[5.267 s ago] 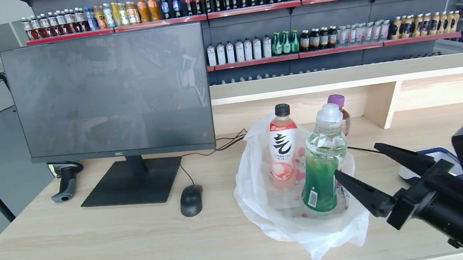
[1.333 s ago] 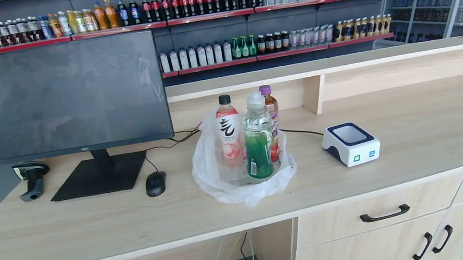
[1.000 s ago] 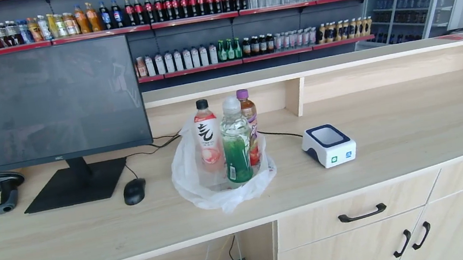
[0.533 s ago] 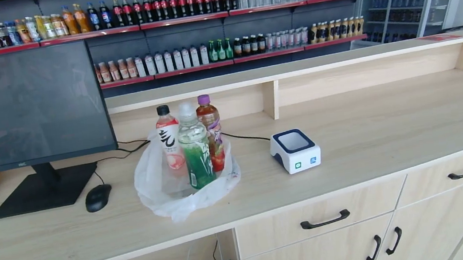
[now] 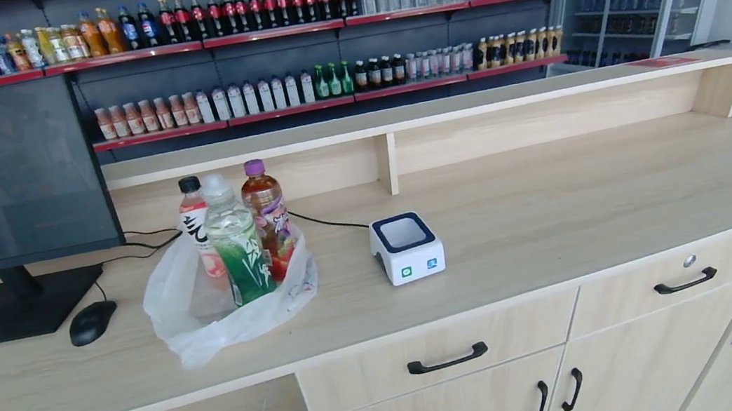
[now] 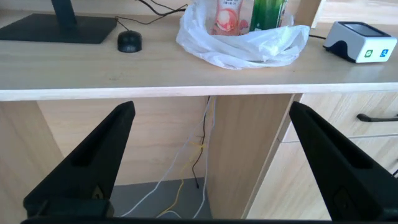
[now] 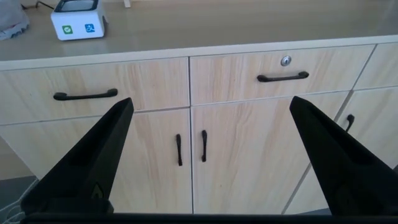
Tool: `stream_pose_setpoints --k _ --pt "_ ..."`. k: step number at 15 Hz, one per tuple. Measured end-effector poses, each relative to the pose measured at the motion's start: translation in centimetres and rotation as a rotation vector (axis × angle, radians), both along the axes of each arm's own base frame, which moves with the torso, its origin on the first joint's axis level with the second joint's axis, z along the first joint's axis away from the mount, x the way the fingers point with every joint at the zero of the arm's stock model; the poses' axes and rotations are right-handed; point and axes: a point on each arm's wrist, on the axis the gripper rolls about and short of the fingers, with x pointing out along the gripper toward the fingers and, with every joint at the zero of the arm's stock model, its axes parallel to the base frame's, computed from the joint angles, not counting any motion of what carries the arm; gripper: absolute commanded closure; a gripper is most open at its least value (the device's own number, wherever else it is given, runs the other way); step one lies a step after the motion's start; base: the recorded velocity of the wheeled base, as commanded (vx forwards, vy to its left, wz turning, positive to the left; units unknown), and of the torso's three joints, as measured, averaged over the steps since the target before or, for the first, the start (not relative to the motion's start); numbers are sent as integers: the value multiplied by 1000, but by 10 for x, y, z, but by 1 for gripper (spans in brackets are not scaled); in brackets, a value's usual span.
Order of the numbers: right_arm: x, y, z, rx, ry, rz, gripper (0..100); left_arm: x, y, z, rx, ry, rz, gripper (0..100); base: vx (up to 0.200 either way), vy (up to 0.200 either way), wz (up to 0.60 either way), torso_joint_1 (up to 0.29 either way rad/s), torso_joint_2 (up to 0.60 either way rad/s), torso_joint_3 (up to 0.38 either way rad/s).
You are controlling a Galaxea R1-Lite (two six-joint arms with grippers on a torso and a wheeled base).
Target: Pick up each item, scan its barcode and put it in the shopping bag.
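Note:
A white plastic shopping bag lies open on the wooden counter. Three bottles stand in it: a pink-labelled one with a black cap, a green one with a clear cap and a purple-capped one. To the right of the bag sits the white and blue barcode scanner. My left gripper is open, low in front of the counter, below the bag. My right gripper is open too, facing the cabinet doors below the scanner.
A monitor and a mouse stand left of the bag. A raised ledge runs along the counter's back, with drink shelves behind. Drawers and doors with black handles fill the counter front. Cables hang in the gap under the counter.
The head camera has drawn back and turned right, so everything sits further left in the picture. My right gripper, earlier beside the green bottle, has left the head view. The bottles still stand in the bag.

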Motion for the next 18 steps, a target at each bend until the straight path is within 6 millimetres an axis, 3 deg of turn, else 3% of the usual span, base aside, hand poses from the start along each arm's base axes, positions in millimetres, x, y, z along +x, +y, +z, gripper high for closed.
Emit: stream_pose_setpoints --k 3,5,15,18 --pt "0 0 0 1 -2 0 0 0 0 0 0 -1 0 0 0 -200 600 2 4 2" --pt "0 0 0 3 -1 0 0 0 0 0 1 -2 -1 0 0 -200 0 5 5 2" --pt "0 0 0 2 -1 0 0 0 0 0 1 -2 -1 0 0 0 0 0 0 0" --pt "0 0 0 4 -1 -1 0 0 0 0 2 -1 -1 0 -200 0 0 4 2 -4"
